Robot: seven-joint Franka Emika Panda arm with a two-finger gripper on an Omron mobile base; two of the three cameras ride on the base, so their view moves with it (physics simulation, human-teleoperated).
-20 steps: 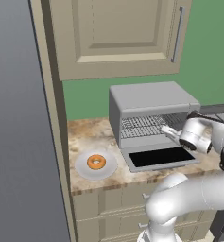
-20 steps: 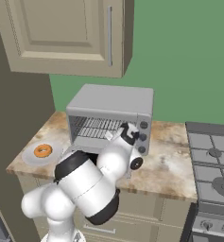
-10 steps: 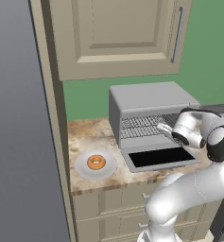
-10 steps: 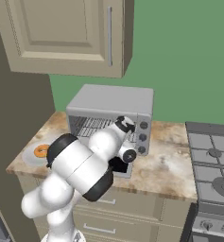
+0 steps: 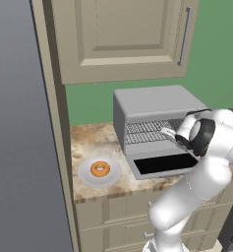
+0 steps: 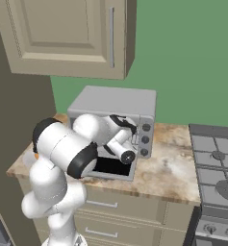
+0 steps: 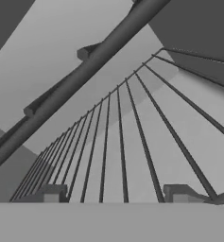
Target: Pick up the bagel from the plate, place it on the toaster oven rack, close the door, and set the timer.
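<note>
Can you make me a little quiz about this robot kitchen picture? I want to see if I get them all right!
1. True or false: the bagel is lying on the plate.
2. The oven door is: A) shut, B) folded down open, C) missing.
3. Fill in: in the hand view, the gripper looks close along the thin bars of the ____.

Key:
1. True. The bagel sits in the middle of the plate, left of the oven.
2. B. The door lies flat in front of the oven.
3. Rack. Its jaws are apart with nothing between them.
</note>
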